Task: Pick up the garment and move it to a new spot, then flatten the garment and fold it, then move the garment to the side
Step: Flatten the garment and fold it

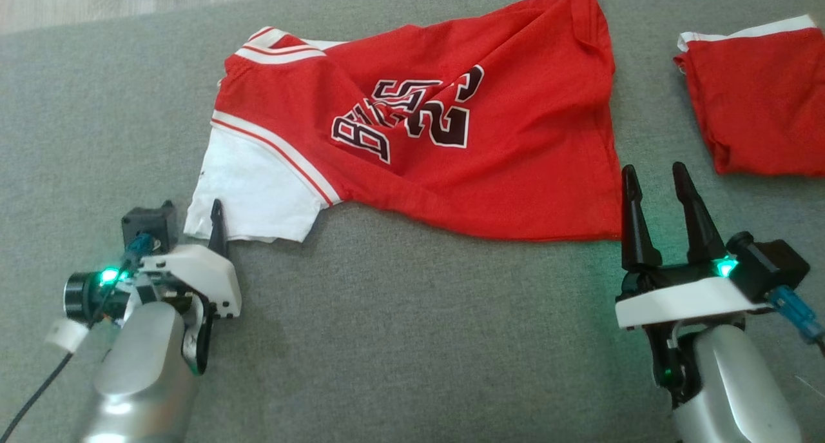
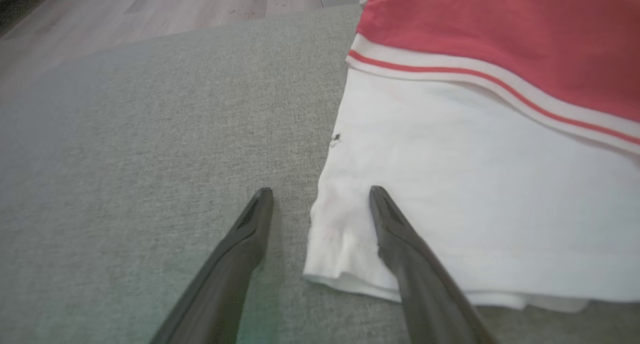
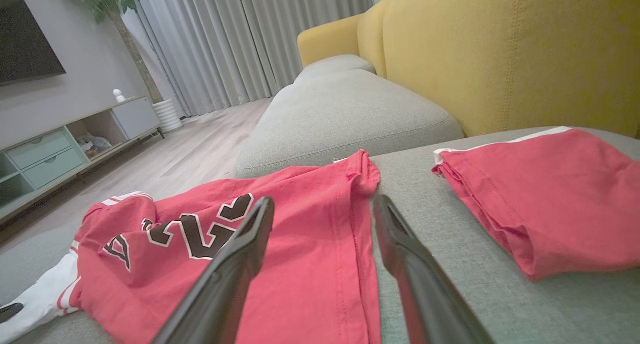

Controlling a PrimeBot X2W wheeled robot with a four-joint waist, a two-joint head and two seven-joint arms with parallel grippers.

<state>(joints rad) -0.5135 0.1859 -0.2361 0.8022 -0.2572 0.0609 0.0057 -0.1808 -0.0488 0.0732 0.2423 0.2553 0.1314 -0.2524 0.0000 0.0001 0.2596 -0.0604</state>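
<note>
Looking down on a red jersey lying spread but wrinkled across the middle of a grey sofa seat, with black, white-edged lettering facing up; showing a white sleeve pointing toward the near left, with red and white stripes bordering the seam above it.

Holding the left pincer spread wide and gripping nothing; straddling the outer corner of the sleeve, with one finger over bare seat and the other over white cloth; not being able to tell touching from hovering there.

Holding the right pincer spread just as wide, also gripping nothing; pointing up past the jersey's near right corner, just beside its side edge; in the right wrist view, placing one finger over the red cloth and the other over bare seat next to the hem.

Showing a second red garment, folded and white-trimmed, lying well to the right on the same seat, apart from the jersey; catching a yellow backrest behind it, a wooden floor past the seat's edge, grey curtains and a low cabinet along the wall.
</note>
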